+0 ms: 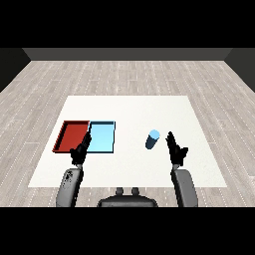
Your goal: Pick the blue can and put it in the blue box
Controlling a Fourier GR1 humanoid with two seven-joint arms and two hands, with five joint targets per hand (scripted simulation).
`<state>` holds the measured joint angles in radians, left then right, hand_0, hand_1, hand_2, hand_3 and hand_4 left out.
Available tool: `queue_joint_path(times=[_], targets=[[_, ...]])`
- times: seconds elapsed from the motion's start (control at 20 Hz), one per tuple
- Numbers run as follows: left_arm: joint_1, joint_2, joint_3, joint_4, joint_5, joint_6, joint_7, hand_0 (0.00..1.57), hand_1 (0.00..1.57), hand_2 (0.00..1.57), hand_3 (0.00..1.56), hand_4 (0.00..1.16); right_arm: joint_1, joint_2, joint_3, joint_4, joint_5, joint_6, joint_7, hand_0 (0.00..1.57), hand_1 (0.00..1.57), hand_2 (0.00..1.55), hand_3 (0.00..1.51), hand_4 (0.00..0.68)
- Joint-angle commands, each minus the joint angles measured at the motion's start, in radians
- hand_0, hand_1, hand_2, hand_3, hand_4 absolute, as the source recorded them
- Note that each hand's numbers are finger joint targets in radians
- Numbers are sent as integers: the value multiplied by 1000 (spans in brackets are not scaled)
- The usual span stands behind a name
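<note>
Two trays lie side by side, touching, on the left half of the counter (129, 107), the outer tray (69, 135) to the left of the inner tray (103, 135). The can (152, 139) stands on the counter well to the right of both trays, upright. The left robot hand (79, 151) sits over the near edge where the trays meet, and the right robot hand (175, 148) is just right of the can, slightly nearer the robot.

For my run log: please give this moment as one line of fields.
blue can: upright on table, not held | right hand: open, beside can | left hand: open, near trays | blue tray: no can inside
</note>
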<state>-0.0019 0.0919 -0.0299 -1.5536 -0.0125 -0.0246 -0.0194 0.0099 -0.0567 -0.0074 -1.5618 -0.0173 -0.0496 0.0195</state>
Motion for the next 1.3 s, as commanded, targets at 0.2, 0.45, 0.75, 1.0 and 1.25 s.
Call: queue_joint_path(times=[0.2,0.45,0.75,1.0,1.25], targets=[[30,-29,33,-5,11,23,6,0,0,0,0,0,-113,-18,-14,148,29,17,21,0,0,0,0,0],[7,-34,80,-113,75,-5,-233,0,0,0,0,0,-104,-4,-7,72,-83,171,-277,0,0,0,0,0],[-22,-59,81,7,44,17,-331,0,0,0,0,0,-124,-5,-8,106,-71,185,-283,0,0,0,0,0],[-54,-61,84,35,36,32,-316,0,0,0,0,0,-140,27,-1,216,-34,168,-395,0,0,0,0,0],[28,-17,117,-10,80,-36,-358,0,0,0,0,0,-212,-22,-79,281,-96,213,-373,0,0,0,0,0]])
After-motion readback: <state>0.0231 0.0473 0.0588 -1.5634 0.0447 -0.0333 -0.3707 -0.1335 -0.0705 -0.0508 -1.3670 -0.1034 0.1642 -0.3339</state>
